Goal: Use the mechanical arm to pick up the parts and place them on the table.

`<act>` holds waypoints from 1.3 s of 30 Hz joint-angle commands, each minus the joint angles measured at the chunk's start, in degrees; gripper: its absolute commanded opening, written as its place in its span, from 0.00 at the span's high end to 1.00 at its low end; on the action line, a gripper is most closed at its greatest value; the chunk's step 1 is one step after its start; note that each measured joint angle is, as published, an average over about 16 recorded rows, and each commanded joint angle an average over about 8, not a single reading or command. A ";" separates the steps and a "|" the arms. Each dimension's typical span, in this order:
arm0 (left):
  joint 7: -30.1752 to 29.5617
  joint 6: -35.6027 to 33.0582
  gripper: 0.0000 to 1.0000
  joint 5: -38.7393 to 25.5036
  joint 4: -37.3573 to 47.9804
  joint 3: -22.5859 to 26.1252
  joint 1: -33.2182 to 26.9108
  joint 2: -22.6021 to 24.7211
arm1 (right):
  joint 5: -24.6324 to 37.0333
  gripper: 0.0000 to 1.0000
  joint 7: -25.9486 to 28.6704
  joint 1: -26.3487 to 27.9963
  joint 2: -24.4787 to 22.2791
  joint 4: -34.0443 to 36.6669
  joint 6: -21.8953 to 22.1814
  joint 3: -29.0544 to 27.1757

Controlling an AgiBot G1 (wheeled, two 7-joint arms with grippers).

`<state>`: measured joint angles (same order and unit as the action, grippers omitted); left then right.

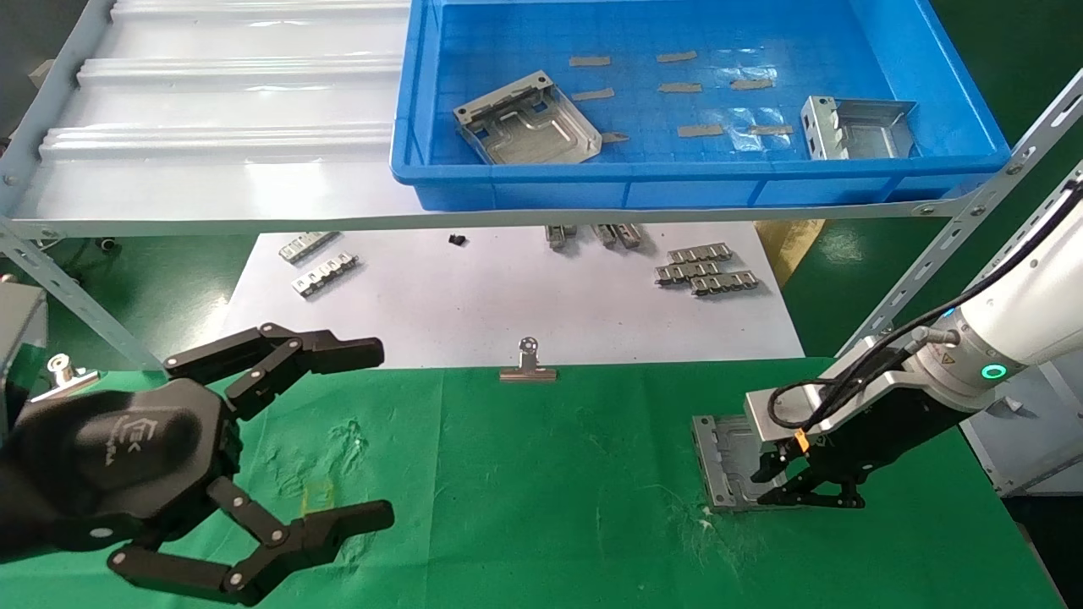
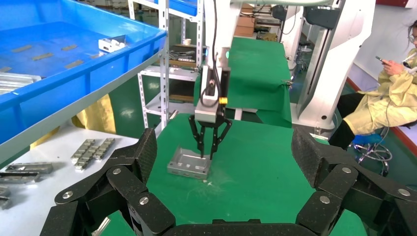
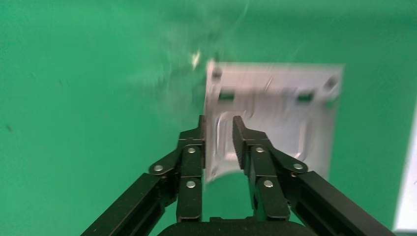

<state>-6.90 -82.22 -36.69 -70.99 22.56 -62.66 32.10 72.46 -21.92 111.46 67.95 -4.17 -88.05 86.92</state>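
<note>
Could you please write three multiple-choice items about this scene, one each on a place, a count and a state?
1. Where is the part at the right gripper?
A. on the green table
B. in the blue tray
C. on the white sheet

2. How many stamped plates lie in the blue tray?
A. none
B. two
C. five

3. How is the left gripper?
A. shut on a plate
B. shut, empty
C. open, empty

Key: 1 A, the plate lies on green cloth; 2 B, one left, one right; 3 C, its fingers are spread with nothing between.
</note>
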 commanded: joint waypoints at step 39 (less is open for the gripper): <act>0.00 0.01 0.00 0.01 0.01 0.00 0.01 -0.01 | -12.24 0.00 9.56 -12.64 -10.38 -18.06 -1.76 -21.69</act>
<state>-6.89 -82.21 -36.69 -70.97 22.56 -62.65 32.10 60.22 -12.36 98.82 57.57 -22.23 -89.80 65.23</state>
